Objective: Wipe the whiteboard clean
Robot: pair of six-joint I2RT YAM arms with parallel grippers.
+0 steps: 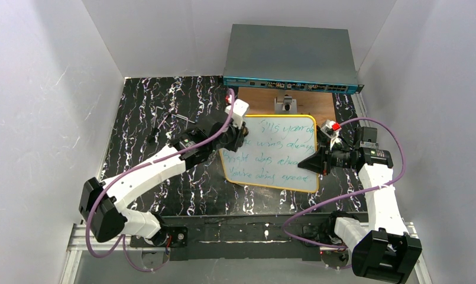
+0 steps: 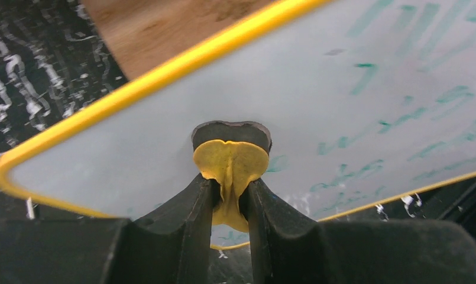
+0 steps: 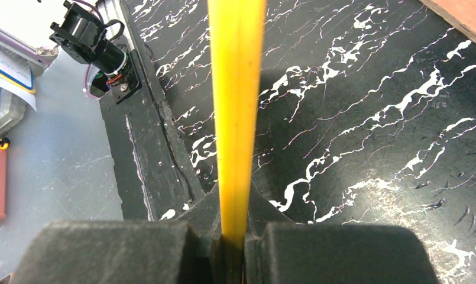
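The whiteboard (image 1: 277, 155) has a yellow rim and carries several lines of green handwriting. It is tilted over the black marbled mat. My left gripper (image 1: 240, 139) is at the board's left edge, shut on a small yellow eraser (image 2: 231, 158) with a dark pad. In the left wrist view the pad touches the white surface (image 2: 353, 83) near the left rim. My right gripper (image 1: 311, 163) is shut on the board's right edge. The right wrist view shows the yellow rim (image 3: 236, 89) edge-on, running up from between my right gripper (image 3: 235, 204) fingers.
A grey network switch (image 1: 291, 58) stands at the back, with a brown wooden board (image 1: 309, 102) in front of it. A small metal clip (image 1: 287, 105) sits on that board. Allen keys (image 1: 164, 120) lie on the mat (image 1: 152, 94) at the left. White walls close in both sides.
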